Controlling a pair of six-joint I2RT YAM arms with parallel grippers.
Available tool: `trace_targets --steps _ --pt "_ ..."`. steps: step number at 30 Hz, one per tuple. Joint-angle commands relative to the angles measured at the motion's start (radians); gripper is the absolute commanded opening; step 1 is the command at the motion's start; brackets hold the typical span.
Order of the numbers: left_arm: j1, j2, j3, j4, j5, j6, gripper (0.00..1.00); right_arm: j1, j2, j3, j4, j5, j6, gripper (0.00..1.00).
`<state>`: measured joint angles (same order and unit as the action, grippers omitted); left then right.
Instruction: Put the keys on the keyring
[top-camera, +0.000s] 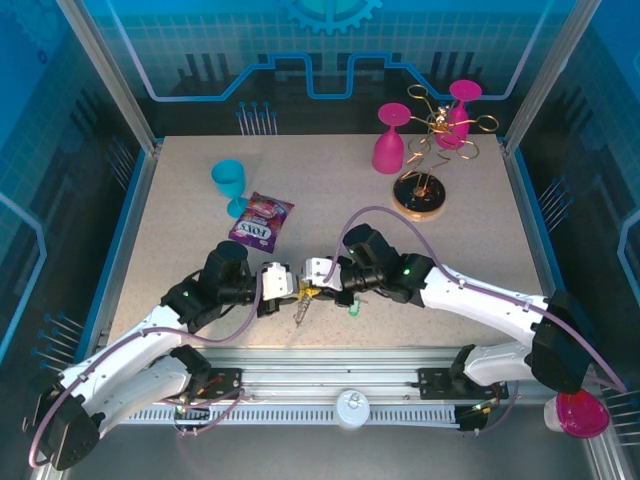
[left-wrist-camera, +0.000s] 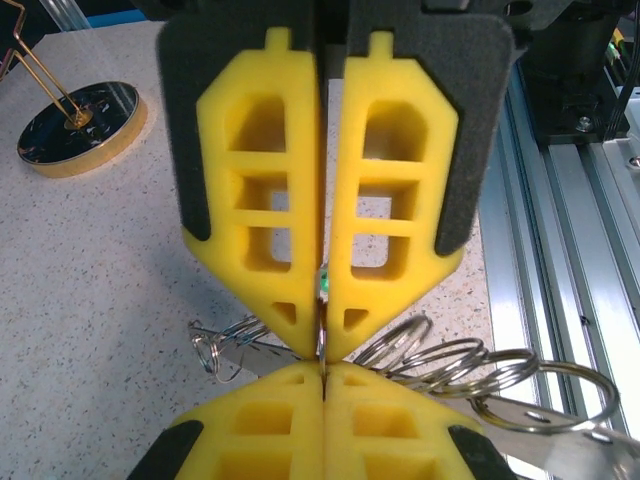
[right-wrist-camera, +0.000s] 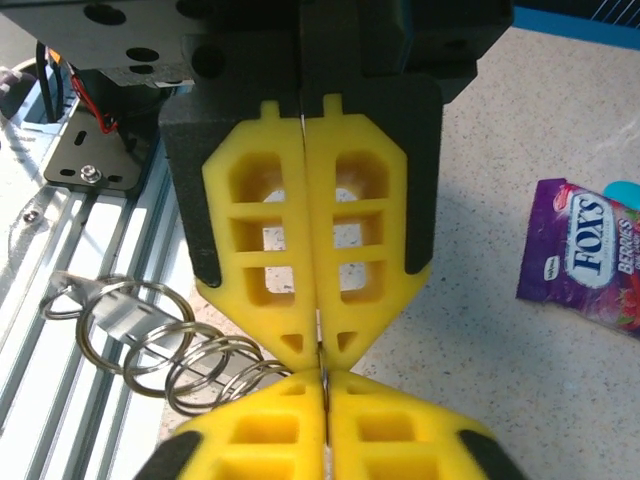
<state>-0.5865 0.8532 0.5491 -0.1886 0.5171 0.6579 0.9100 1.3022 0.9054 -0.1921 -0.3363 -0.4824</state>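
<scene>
My two grippers meet tip to tip well above the table's near middle. The left gripper (top-camera: 296, 287) (left-wrist-camera: 323, 378) is shut on a thin metal edge of the keyring (top-camera: 302, 306). That keyring (left-wrist-camera: 500, 385) (right-wrist-camera: 150, 330) is a flat grey strip carrying several wire rings, which fan out to both sides of the fingers. The right gripper (top-camera: 312, 283) (right-wrist-camera: 323, 388) faces it, also shut on that thin metal edge. One of the keys, with a green tag (top-camera: 354, 311), lies on the table just below the right gripper. A green speck shows in the slit of the right gripper's fingers (left-wrist-camera: 390, 230).
A purple snack packet (top-camera: 261, 221) (right-wrist-camera: 585, 255) lies behind the left arm, beside a teal cup (top-camera: 229, 183). A gold wire rack (top-camera: 432, 140) on a round base (left-wrist-camera: 80, 125) and pink glasses (top-camera: 391, 140) stand back right. The metal rail (top-camera: 330, 375) runs along the near edge.
</scene>
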Motion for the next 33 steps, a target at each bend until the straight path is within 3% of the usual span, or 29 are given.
trace_targets --steps 1,4,6,9,15,23,28,33 --pt "-0.011 0.003 0.045 -0.002 0.039 0.013 0.00 0.013 0.013 0.036 -0.003 0.008 -0.006 0.00" --pt "-0.011 0.004 0.040 0.005 0.014 -0.003 0.01 0.011 0.007 0.023 0.026 -0.006 0.012 0.00" --pt "-0.011 0.002 0.031 0.010 -0.001 -0.013 0.10 0.005 -0.008 0.004 0.069 -0.030 0.039 0.00" --pt "-0.011 0.001 0.013 0.027 -0.005 -0.029 0.15 0.000 -0.025 -0.020 0.124 -0.061 0.073 0.00" --pt "-0.011 0.014 0.008 0.032 0.000 -0.038 0.17 -0.003 -0.027 -0.051 0.165 -0.085 0.107 0.00" --pt "-0.010 0.025 0.010 0.022 0.009 -0.035 0.14 -0.002 -0.028 -0.069 0.203 -0.105 0.128 0.00" --pt "-0.011 0.026 0.012 0.006 0.006 -0.021 0.00 -0.002 -0.031 -0.080 0.212 -0.109 0.131 0.00" --pt "-0.011 0.007 -0.003 0.026 -0.024 0.024 0.00 -0.003 -0.034 -0.086 0.200 -0.101 0.128 0.00"
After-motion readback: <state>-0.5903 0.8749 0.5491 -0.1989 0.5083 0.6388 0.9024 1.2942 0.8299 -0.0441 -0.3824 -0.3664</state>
